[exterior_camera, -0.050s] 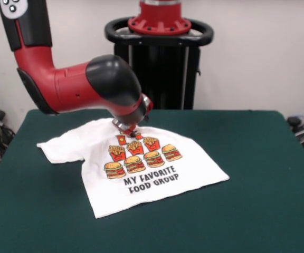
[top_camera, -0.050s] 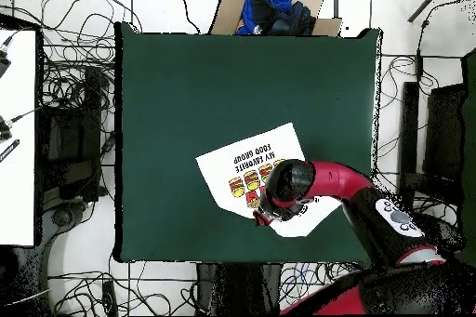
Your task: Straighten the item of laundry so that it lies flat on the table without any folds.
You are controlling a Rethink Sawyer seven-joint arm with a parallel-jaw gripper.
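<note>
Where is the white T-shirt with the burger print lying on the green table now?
In the front view the white printed T-shirt lies on the dark green felt table, left of centre toward the far edge, with the robot's tool at its collar.

T-shirt (exterior_camera, -0.050s: 141, 174) on table (exterior_camera, -0.050s: 257, 174) | tool (exterior_camera, -0.050s: 126, 130) seemingly touching its collar

One T-shirt (exterior_camera, -0.050s: 141, 174) was counted, laid on one green desk (exterior_camera, -0.050s: 257, 174). One red and black arm (exterior_camera, -0.050s: 83, 84) was seen over it. On the shirt's print, four burgers were counted in the lower row and three cartons of fries in the row above; the topmost items were partly hidden. One cardboard box (top_camera, -0.050s: 274, 6) was counted beyond the desk in the overhead view.
</note>
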